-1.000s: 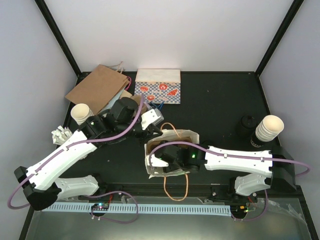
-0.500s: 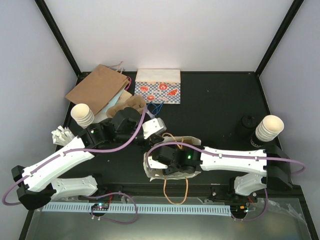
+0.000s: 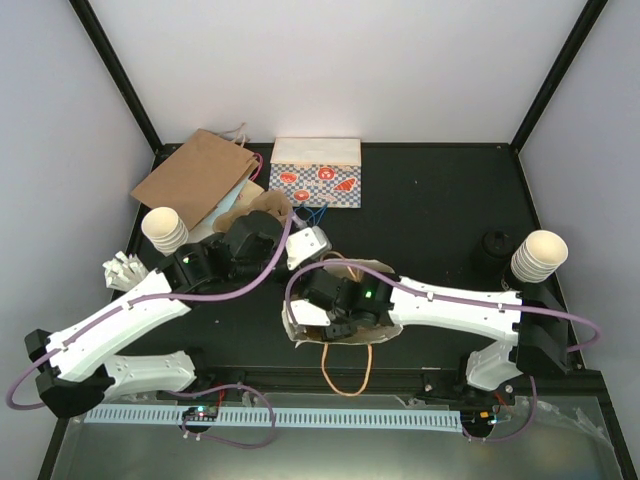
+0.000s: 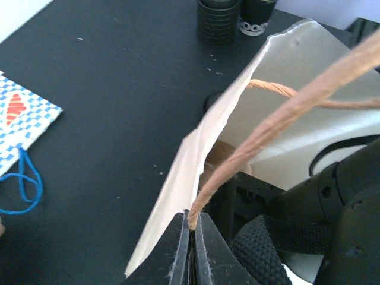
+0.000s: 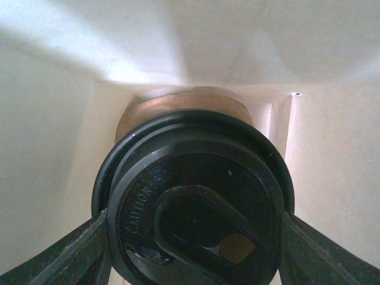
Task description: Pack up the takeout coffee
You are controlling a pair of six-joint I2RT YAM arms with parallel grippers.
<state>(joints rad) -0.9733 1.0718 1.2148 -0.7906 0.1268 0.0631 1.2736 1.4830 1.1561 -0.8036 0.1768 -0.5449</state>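
Note:
A white paper bag (image 3: 385,272) with brown twine handles stands at the table's middle, mouth up. My left gripper (image 4: 191,217) is shut on one twine handle (image 4: 261,139) at the bag's rim (image 4: 178,196), holding it up. My right gripper (image 5: 196,252) reaches down inside the bag (image 5: 53,148), shut on the takeout coffee (image 5: 196,202). Its fingers (image 5: 71,252) press both sides of the round black lid. The lid hides the cup's body. In the top view the right gripper (image 3: 335,308) is in the bag's mouth and the left gripper (image 3: 315,242) is at its far rim.
A brown paper bag (image 3: 195,178) and a patterned box (image 3: 315,175) lie at the back left, with a cardboard carrier (image 3: 262,205) beside them. Stacks of cream cups stand at the left (image 3: 165,230) and right (image 3: 538,255). A stack of black lids (image 3: 493,245) sits at the right.
My left gripper has closed fully on the handle. My right gripper has stayed in about the same place in the bag with the cup, and the bag has hardly shifted.

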